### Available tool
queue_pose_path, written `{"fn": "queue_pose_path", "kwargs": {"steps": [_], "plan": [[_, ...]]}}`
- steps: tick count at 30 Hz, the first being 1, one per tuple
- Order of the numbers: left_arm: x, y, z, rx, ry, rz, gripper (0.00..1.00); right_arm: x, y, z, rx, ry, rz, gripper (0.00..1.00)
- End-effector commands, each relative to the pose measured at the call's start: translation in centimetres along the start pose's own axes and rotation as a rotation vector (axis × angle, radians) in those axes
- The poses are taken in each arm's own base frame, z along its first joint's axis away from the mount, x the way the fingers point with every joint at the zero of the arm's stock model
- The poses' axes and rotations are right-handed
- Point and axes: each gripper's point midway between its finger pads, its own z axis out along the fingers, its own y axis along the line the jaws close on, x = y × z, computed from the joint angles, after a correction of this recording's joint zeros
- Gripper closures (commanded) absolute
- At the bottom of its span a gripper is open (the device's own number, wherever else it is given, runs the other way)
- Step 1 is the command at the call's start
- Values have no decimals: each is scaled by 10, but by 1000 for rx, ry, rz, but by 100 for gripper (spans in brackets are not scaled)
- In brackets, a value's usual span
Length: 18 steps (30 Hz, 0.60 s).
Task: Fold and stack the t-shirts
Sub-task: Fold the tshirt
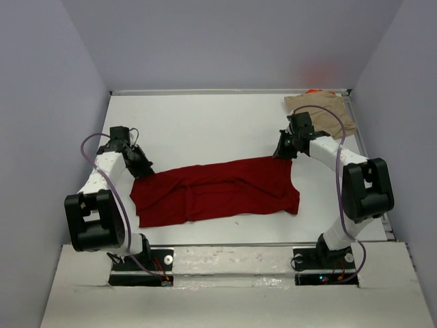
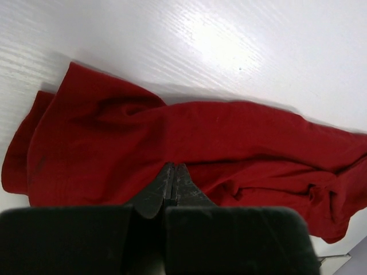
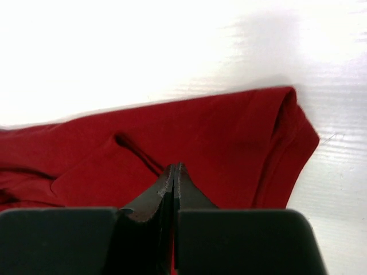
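A dark red t-shirt [image 1: 215,190] lies crumpled in a long band across the middle of the white table. My left gripper [image 1: 143,167] hangs at the shirt's far left corner. In the left wrist view the left gripper [image 2: 174,166] is shut over the red cloth [image 2: 200,132], with no cloth showing between its tips. My right gripper [image 1: 280,152] is at the shirt's far right corner. In the right wrist view it [image 3: 174,166] is also shut above the red shirt [image 3: 200,132]. A tan t-shirt [image 1: 321,109] lies folded at the back right corner, with a sliver of orange fabric [image 1: 314,91] behind it.
The white table [image 1: 205,123] is closed in by grey walls on the left, back and right. Both arm bases [image 1: 140,263] [image 1: 324,260] sit on the near edge. Purple cables loop beside each arm.
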Motion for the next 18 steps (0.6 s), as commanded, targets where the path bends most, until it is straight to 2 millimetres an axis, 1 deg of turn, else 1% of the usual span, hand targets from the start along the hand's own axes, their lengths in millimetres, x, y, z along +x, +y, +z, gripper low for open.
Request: {"fn": "queue_pose_path", "kwargs": {"steps": [1, 2, 5, 7, 10, 14, 15, 16, 18], "plan": [[14, 5, -3, -10, 7, -28, 100, -42, 18, -5, -90, -100, -38, 100], [16, 7, -4, -21, 6, -43, 100, -45, 20, -7, -93, -108, -42, 100], [29, 16, -3, -51, 32, -71, 100, -46, 23, -9, -103, -111, -41, 100], [38, 23, -1, -73, 50, -88, 100, -45, 19, -9, -103, -108, -32, 100], [45, 29, 4, -100, 77, -110, 100, -36, 20, -7, -120, -87, -20, 100], [45, 32, 9, -131, 96, -135, 100, -27, 26, -10, -170, -71, -11, 100], [41, 28, 9, -123, 91, -131, 100, -26, 28, -12, -185, -68, -15, 100], [39, 29, 11, -130, 95, -131, 100, -28, 29, -15, -187, -83, -22, 100], [34, 24, 14, -114, 84, -108, 100, -26, 24, -15, -171, -95, -51, 100]]}}
